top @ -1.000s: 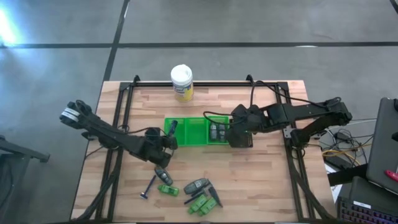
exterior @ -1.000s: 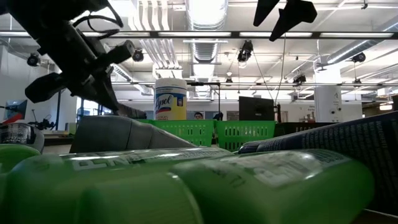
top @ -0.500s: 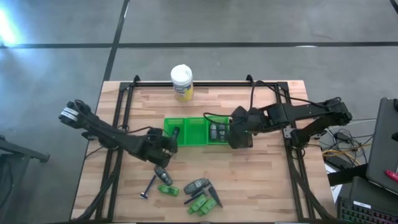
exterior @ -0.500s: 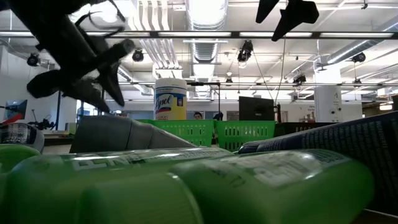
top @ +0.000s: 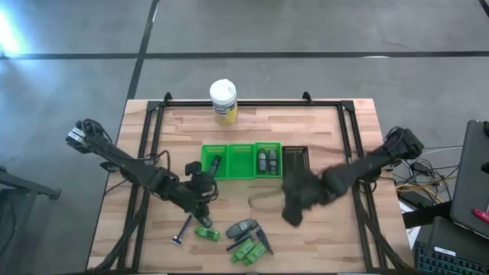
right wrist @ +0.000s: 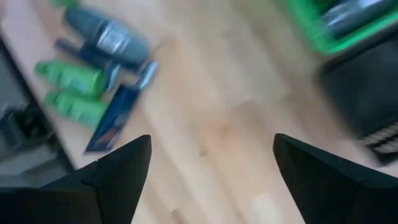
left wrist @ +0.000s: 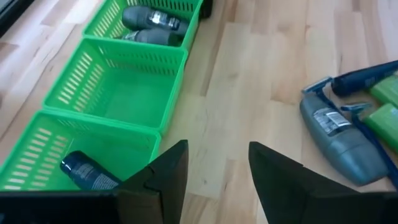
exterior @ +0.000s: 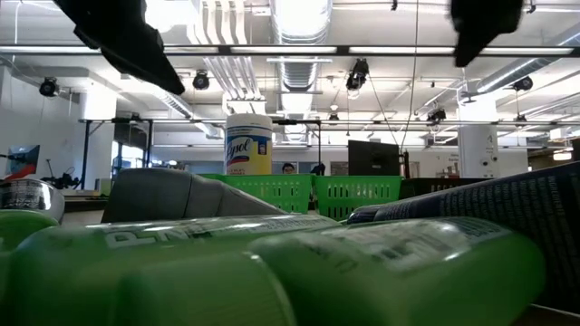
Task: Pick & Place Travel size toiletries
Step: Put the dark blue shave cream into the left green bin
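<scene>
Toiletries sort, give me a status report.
Left gripper open, empty, beside green tray. Right gripper open, empty, over bare table. Toiletries pile waiting; path unobstructed.

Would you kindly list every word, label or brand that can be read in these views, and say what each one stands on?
"Lysol": on the yellow label of the white-lidded jar, low view.
Print on the nearest green bottle: too blurred to read.
Label on the grey bottle, left wrist view: too small to read.
Nothing else is legible.
</scene>
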`<act>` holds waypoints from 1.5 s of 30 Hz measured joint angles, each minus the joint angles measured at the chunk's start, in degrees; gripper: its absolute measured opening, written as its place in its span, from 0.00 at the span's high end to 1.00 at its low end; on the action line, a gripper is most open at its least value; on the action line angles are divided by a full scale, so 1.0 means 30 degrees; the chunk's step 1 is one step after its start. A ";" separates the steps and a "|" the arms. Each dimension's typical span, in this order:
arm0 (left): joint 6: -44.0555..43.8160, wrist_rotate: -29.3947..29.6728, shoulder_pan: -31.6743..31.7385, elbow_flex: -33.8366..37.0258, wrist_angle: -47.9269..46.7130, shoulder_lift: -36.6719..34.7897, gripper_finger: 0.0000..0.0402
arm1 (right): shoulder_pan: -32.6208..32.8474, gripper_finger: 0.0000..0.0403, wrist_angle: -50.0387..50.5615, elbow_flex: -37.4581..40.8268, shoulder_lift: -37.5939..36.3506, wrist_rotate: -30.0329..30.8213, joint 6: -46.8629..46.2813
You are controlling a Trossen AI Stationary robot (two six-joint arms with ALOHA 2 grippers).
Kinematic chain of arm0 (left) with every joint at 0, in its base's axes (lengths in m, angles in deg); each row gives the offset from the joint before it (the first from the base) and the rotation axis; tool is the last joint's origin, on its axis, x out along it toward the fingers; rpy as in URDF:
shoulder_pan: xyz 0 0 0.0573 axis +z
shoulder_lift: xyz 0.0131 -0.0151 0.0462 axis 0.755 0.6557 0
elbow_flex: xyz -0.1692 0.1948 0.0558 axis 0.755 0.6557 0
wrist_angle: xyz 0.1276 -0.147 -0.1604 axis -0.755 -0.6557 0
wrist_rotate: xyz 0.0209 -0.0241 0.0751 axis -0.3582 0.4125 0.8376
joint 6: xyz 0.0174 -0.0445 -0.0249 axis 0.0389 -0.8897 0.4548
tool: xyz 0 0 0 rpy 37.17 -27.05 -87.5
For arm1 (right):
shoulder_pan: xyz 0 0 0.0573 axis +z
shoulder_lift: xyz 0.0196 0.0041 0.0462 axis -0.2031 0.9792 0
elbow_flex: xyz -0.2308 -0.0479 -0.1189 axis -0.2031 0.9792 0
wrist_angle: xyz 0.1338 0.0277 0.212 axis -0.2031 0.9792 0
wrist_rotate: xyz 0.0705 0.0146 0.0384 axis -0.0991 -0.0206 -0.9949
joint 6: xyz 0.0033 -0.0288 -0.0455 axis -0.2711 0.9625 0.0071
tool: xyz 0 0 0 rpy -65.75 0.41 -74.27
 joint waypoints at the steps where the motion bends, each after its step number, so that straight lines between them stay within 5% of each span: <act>1: 0.0002 0.0003 0.0000 0.0045 -0.0008 -0.0129 0.57 | 0.0576 0.20 -0.0411 0.0001 0.0352 0.0008 -0.0384; 7: 0.0020 -0.1162 -0.0022 0.0112 -0.2082 -0.1115 0.60 | 0.3031 0.24 -0.3138 0.0051 0.2864 0.0211 -0.3717; 15: 0.1659 -0.2668 -0.0144 0.0142 -0.4889 -0.2159 0.61 | 0.3262 0.27 -0.7070 -0.0845 0.5929 0.0485 -0.9067; 22: 0.1863 -0.2981 -0.1514 0.0792 -0.5312 -0.3269 0.61 | 0.1684 0.24 -0.6927 -0.3199 0.8343 -0.0921 -0.9745; 32: -0.0841 -0.2468 -0.3936 0.3628 -0.5184 -0.7097 0.61 | 0.0791 0.16 -0.2147 -0.6991 1.1111 -0.1588 -0.9713; 45: -0.1237 -0.0898 -0.4503 0.5086 -0.4717 -0.9663 0.61 | -0.0151 0.35 -0.1565 -0.8173 1.3169 -0.2862 -0.8019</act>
